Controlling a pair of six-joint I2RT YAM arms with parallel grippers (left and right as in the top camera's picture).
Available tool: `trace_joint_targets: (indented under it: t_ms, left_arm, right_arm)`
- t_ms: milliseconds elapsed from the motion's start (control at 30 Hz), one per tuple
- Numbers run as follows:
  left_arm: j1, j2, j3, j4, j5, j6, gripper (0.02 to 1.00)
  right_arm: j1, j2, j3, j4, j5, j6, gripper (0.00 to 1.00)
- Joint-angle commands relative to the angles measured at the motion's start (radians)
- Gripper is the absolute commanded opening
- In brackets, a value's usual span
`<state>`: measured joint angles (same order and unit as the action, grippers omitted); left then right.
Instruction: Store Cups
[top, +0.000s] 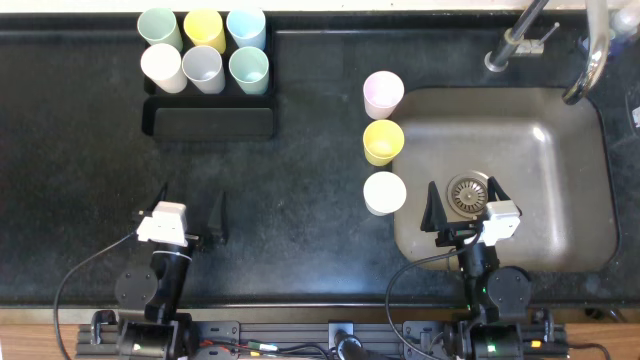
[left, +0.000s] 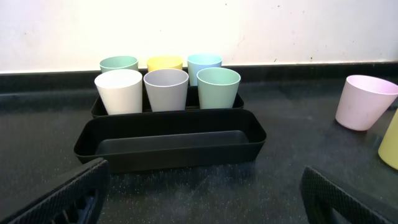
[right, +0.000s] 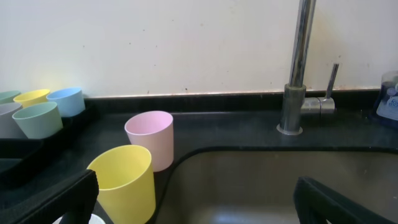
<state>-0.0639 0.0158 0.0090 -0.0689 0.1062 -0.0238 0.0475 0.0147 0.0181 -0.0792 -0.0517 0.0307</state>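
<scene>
Top view: dark speckled worktop (top: 300, 200), steel sink (top: 540, 150) set into it at right, faucet (top: 515, 40) at the sink's back rim, plain white wall (left: 249, 31) behind. Black two-compartment tray (top: 208, 122) sits at back left. Its rear compartment holds six cups (top: 203, 68), upright, two rows of three, packed close. Three loose cups stand upright on the worktop in a line along the sink's left rim: pink cup (top: 383, 94) farthest back, yellow cup (top: 383, 141) in the middle, white cup (top: 384, 192) nearest me. My left jaws are spread wide with nothing between them, high over the worktop, facing the tray's front compartment, well apart from it. My right jaws are spread wide too, nothing held, over the sink's left part by the drain (top: 468, 193). White cup is just beside them, yellow and pink lined up past it.
</scene>
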Motion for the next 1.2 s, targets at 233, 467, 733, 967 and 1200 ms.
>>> trace_joint_targets:
  t_ms: [233,467,733,967,1200]
  left_arm:
    - [0.003,-0.007,-0.001,-0.005,0.016,-0.003,1.0]
    - [0.003,-0.007,-0.001,-0.005,0.016,-0.004,1.0]
    - [0.003,-0.007,-0.001,-0.005,0.017,-0.004,1.0]
    - [0.003,-0.007,-0.001,-0.005,0.017,-0.004,1.0]
    - [0.003,-0.007,-0.001,-0.005,-0.034,0.001,1.0]
  right_arm:
    - [-0.002,-0.01,-0.013,0.006,0.0,0.007,0.998]
    - [-0.002,-0.01,-0.013,0.006,0.0,0.007,0.998]
    - [-0.002,-0.01,-0.013,0.006,0.0,0.007,0.998]
    - [-0.002,-0.01,-0.013,0.006,0.0,0.007,0.998]
    - [-0.002,-0.01,-0.013,0.006,0.0,0.007,0.996]
